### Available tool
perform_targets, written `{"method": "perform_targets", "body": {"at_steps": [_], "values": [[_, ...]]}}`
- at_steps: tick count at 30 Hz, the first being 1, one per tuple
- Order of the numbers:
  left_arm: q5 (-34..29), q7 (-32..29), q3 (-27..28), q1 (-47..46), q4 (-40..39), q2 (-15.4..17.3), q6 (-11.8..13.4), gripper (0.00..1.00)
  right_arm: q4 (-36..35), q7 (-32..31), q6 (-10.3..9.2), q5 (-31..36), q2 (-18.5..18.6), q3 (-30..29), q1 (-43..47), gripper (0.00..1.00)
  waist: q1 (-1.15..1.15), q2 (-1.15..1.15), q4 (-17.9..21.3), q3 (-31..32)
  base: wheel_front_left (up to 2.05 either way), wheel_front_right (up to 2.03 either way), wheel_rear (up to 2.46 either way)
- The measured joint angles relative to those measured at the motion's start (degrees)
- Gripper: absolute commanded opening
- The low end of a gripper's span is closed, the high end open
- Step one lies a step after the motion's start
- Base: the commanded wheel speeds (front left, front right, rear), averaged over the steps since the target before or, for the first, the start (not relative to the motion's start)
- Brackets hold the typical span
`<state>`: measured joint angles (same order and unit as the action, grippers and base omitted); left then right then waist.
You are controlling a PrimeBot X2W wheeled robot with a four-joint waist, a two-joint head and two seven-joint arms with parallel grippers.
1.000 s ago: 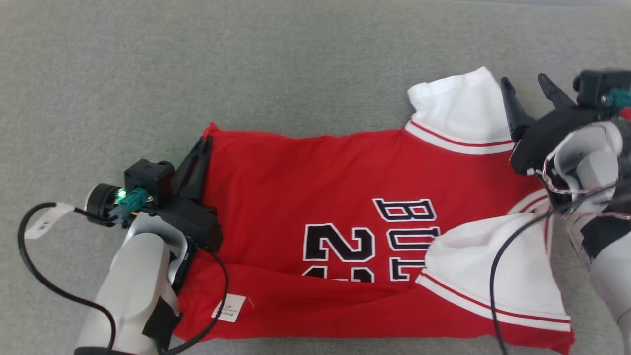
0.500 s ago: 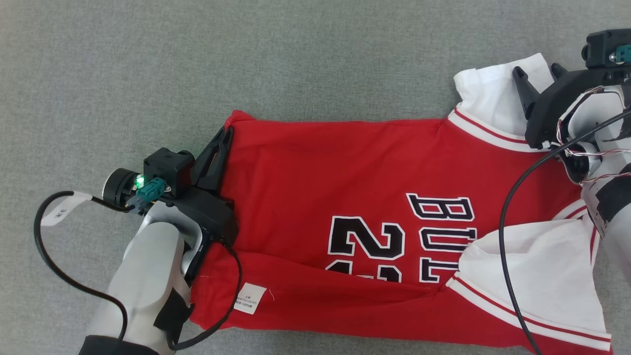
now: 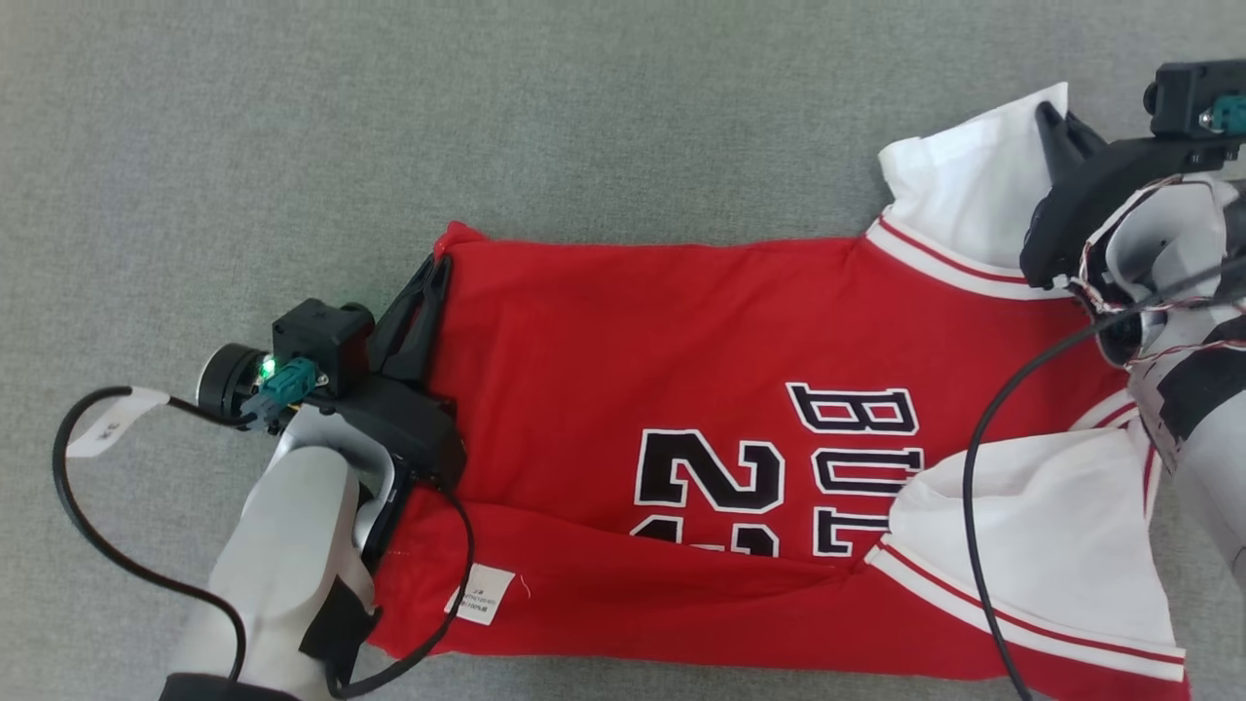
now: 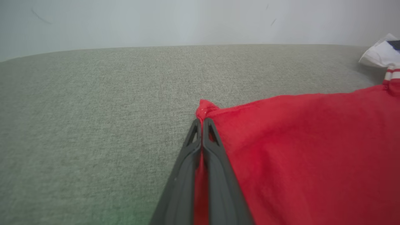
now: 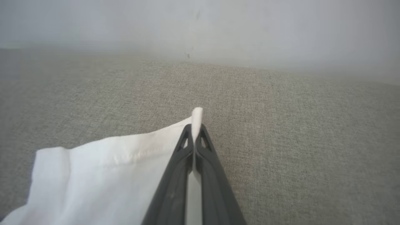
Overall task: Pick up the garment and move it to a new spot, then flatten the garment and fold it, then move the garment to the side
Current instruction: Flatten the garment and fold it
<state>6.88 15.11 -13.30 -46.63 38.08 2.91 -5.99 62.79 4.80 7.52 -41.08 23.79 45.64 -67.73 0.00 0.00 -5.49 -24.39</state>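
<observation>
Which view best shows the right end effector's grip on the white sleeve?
Right wrist view: the sleeve corner is pinched in the shut right end effector. Head view shows it side-on; left wrist view, a distant scrap of sleeve.

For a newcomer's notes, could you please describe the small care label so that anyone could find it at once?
A red jersey lies across the grey surface. On its near fold, beside the left arm's black cable, sits the care label: a small white printed rectangle, unlike the large white sleeves.

The red jersey with white sleeves, red-and-white striped trim and black, white-edged lettering is lying on a mottled grey-green woven surface.
</observation>
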Motion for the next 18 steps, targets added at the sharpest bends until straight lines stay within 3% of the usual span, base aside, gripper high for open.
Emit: {"method": "perform_targets", "body": {"at_steps": [12, 18], "values": [[-0.37, -0.01, 4.72, 4.72, -3.02, 0.94, 0.04, 0.00, -10.55, 9.88, 0.00, -3.66, 3.15, 5.03, 8.51, 0.00, -0.01, 0.00, 3.63, 4.47, 0.00, 0.00, 0.00], [-0.45, 0.00, 6.16, 7.60, -5.52, 0.92, -0.10, 0.00, -21.18, 10.16, 0.00, -2.96, 6.50, 0.86, 14.80, 0.00, -0.01, 0.00, 4.70, 6.98, 0.00, 0.00, 0.00]]}}
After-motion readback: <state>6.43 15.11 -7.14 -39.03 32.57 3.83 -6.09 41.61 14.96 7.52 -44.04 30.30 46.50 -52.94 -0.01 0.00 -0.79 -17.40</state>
